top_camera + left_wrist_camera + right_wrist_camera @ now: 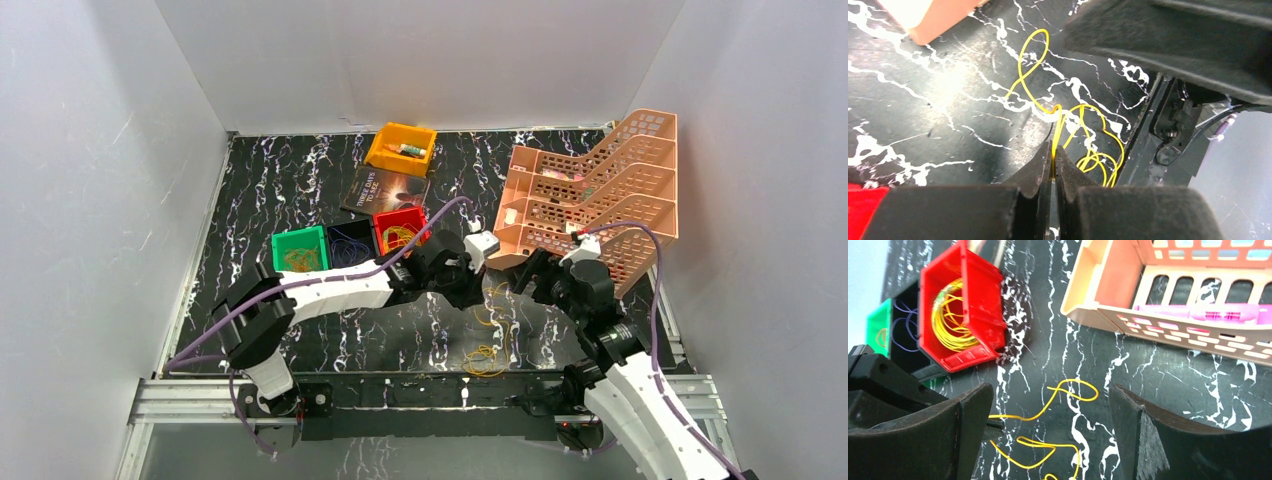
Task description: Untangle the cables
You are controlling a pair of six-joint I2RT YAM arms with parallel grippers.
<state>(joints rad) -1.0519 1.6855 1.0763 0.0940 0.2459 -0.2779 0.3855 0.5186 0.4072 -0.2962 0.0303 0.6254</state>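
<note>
- On the marbled black table (300,180), between the two wrists, lies the yellow cable (1054,131). It makes loose bends on the surface, with a denser bunch of loops nearer the front edge.
- The left gripper (1053,162) is clenched on one strand. The wire rises out of the closed tips and runs away from them in an open curl.
- The right gripper (1050,430) is spread wide and grasps nothing. Yellow wire lies on the table in the gap between its fingers and seems to touch neither.
- In the right wrist view this wire comes in from the left finger's side and runs mostly crosswise, from finger towards finger.
- In my judgement the right arm is nearer to the free bends. Its wrist should turn before it descends, so that the pads close across the wire and not along it.
- The red bin (980,295), with coiled yellow wire inside, stands well apart.
</note>
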